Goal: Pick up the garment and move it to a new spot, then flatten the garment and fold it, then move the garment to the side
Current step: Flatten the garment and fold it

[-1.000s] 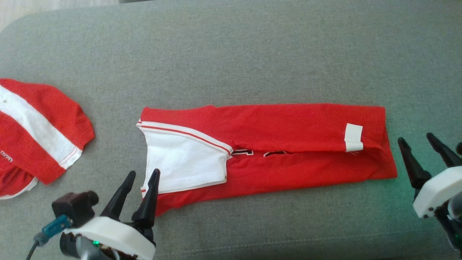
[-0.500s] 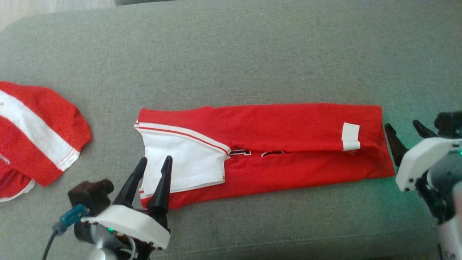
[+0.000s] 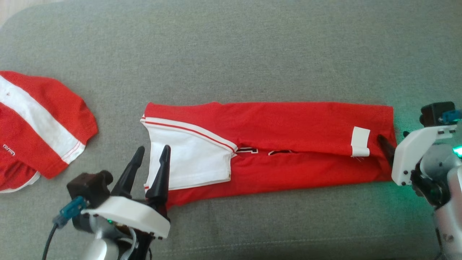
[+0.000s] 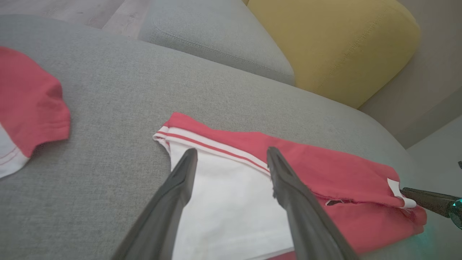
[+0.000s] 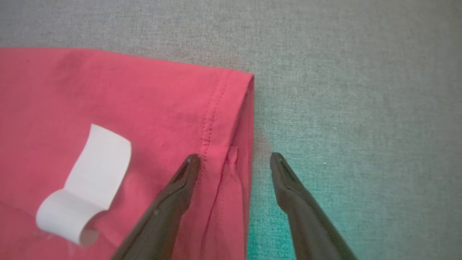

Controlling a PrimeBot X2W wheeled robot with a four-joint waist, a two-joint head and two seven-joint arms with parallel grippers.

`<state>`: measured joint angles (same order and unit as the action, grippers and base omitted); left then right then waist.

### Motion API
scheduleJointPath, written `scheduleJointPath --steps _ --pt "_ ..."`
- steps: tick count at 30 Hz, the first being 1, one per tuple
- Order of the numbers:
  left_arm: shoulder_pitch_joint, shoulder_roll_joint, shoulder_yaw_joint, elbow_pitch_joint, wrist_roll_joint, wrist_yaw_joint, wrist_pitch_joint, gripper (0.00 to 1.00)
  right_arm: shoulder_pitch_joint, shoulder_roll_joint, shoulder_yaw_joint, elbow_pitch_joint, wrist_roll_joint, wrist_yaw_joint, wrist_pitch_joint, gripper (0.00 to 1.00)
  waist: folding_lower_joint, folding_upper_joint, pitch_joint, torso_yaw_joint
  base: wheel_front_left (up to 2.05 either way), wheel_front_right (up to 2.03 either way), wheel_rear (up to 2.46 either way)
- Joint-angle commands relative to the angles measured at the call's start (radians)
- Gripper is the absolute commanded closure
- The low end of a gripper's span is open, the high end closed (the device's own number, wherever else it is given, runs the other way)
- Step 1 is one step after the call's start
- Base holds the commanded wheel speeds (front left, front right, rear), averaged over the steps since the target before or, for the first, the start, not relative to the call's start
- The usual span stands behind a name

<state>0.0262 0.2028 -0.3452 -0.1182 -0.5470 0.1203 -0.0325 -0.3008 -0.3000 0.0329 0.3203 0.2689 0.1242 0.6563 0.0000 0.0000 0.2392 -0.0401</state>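
Note:
The garment (image 3: 288, 144) is a red and white jersey folded into a long strip across the grey sofa seat (image 3: 231, 54). My left gripper (image 3: 153, 148) stands open at its left end, fingers over the white sleeve panel (image 4: 231, 202). In the left wrist view the left gripper (image 4: 231, 151) frames that panel just below the striped trim. My right gripper (image 3: 387, 146) is open at the right end. In the right wrist view the right gripper (image 5: 234, 156) straddles the stitched hem (image 5: 216, 119), one finger over red cloth, the other over the seat. A curled white tag (image 5: 86, 180) lies left of it.
A second red and white garment (image 3: 36, 122) lies at the seat's left end, apart from the strip. A yellow cushion (image 4: 335, 47) and a grey cushion (image 4: 216, 39) sit beyond the seat. Bare grey upholstery runs behind and in front of the strip.
My right gripper has swung in from off the right end and now straddles the hem. My left gripper has edged right, onto the white panel. The camera has shifted slightly.

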Motion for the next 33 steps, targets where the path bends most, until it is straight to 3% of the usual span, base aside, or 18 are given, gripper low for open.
scheduleJointPath --steps 1,10,12,13,15,17,24,33 --pt "-0.047 -0.003 0.026 -0.028 0.010 0.003 -0.011 0.00 -0.044 -0.022 0.020 -0.014 0.011 0.007 0.013 0.00 0.0000 0.0000 0.004 0.001 0.00 0.00 0.00" --pt "-0.067 0.002 0.015 -0.019 0.019 0.001 -0.011 0.00 -0.096 -0.015 0.019 0.080 0.068 0.007 0.070 0.00 0.0000 0.0000 0.018 0.010 0.00 0.00 0.00" --pt "-0.070 0.003 0.012 -0.018 0.022 0.002 -0.010 0.00 -0.102 -0.014 0.017 0.098 0.085 0.007 0.078 0.45 0.0000 0.0000 0.019 0.014 0.00 0.00 0.00" --pt "-0.071 0.003 0.012 -0.018 0.022 0.002 -0.010 0.00 -0.104 -0.013 0.016 0.106 0.094 0.007 0.082 0.57 0.0000 0.0000 0.019 0.015 0.00 0.00 0.00" --pt "-0.073 0.004 0.011 -0.017 0.023 0.004 -0.010 0.00 -0.106 -0.012 0.018 0.118 0.111 0.007 0.086 0.73 0.0000 0.0000 0.018 0.017 0.00 0.00 0.00" --pt "-0.074 0.006 0.012 -0.016 0.023 0.006 -0.009 0.00 -0.109 -0.012 0.018 0.127 0.127 0.007 0.083 1.00 0.0000 0.0000 0.015 0.018 0.00 0.00 0.00" --pt "-0.073 0.015 0.015 -0.019 0.026 0.016 -0.006 0.00 -0.134 -0.028 0.018 0.130 0.155 0.007 0.037 1.00 0.0000 0.0000 0.002 0.005 0.00 0.00 0.00" --pt "-0.071 0.014 0.008 -0.017 0.024 0.017 -0.011 0.00 -0.116 -0.123 -0.017 0.049 0.151 0.007 0.039 1.00 0.0000 0.0000 -0.025 -0.029 0.00 0.00 0.00"
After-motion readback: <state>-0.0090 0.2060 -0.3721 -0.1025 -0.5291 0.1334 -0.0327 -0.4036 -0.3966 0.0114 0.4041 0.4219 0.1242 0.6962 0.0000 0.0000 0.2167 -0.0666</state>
